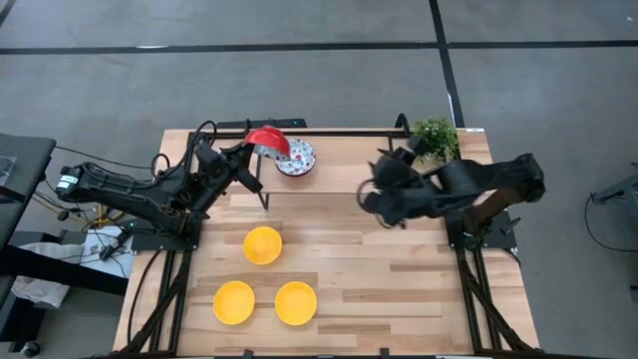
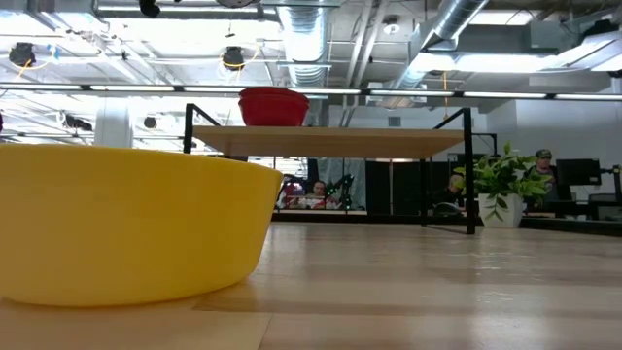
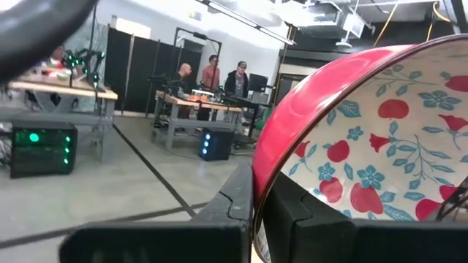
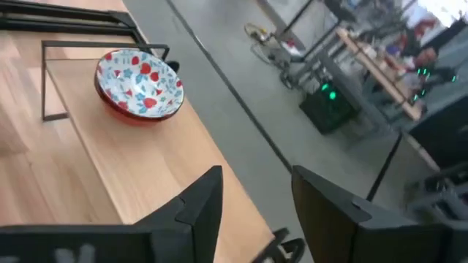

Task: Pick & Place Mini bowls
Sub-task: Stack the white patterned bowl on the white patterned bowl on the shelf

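Red patterned bowl (image 1: 267,141) tilted, pinched by left tool (image 1: 251,150) beside another patterned bowl (image 1: 297,158) far on surface (image 1: 399,279); 3 yellow bowls (image 1: 262,244) near; right tool (image 4: 252,201) partly open.

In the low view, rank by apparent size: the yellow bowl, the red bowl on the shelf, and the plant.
1. Yellow bowl, by far the largest, though only because it sits right at the camera.
2. Plant, clearly larger than the red bowl.
3. Red bowl; both stand farther off.
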